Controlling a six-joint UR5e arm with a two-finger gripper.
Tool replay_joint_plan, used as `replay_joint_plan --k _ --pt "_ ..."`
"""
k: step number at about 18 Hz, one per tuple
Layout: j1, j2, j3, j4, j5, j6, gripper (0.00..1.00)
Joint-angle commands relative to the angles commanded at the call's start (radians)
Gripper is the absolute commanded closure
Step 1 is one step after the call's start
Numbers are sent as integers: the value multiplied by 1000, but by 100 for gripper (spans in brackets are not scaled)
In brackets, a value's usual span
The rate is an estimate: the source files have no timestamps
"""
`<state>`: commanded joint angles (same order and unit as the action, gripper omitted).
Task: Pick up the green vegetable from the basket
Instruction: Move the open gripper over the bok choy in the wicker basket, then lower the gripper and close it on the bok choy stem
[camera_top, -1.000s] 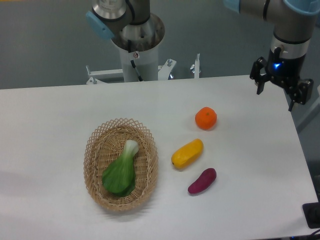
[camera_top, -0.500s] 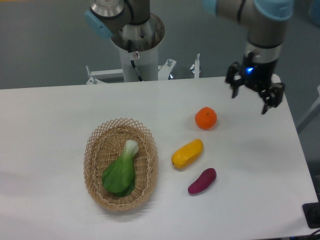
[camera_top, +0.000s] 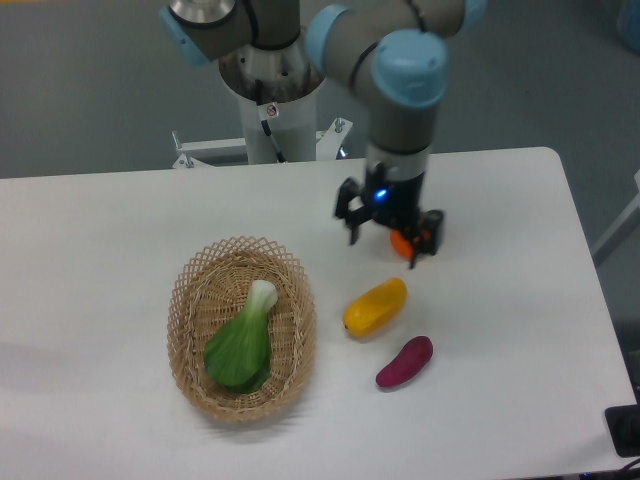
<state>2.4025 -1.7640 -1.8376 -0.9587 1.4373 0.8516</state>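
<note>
The green vegetable (camera_top: 242, 343), with a dark green leaf and a pale stalk, lies inside the oval wicker basket (camera_top: 192, 300) at the left of the table. My gripper (camera_top: 387, 247) hangs open and empty above the table, to the right of the basket and well apart from it. It stands in front of the orange fruit (camera_top: 401, 241) and hides most of it.
A yellow fruit (camera_top: 375, 306) lies just below the gripper. A purple sweet potato (camera_top: 405, 361) lies further toward the front. The arm's base column (camera_top: 272, 100) stands behind the table's back edge. The table's right edge is at far right.
The gripper has moved a long way left, from over the table's right edge to above the orange fruit. It stays open. The basket and the fruits have not moved.
</note>
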Motion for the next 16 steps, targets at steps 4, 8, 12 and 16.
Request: replay_joint_plan --k 4,8,12,16 --pt "-78 -34 -35 12 -2 -57 0" --pt "-118 -74 -81 112 0 -52 0" --pt "-164 -100 -100 143 47 -55 0" --pt "-172 -115 -110 144 64 -68 0"
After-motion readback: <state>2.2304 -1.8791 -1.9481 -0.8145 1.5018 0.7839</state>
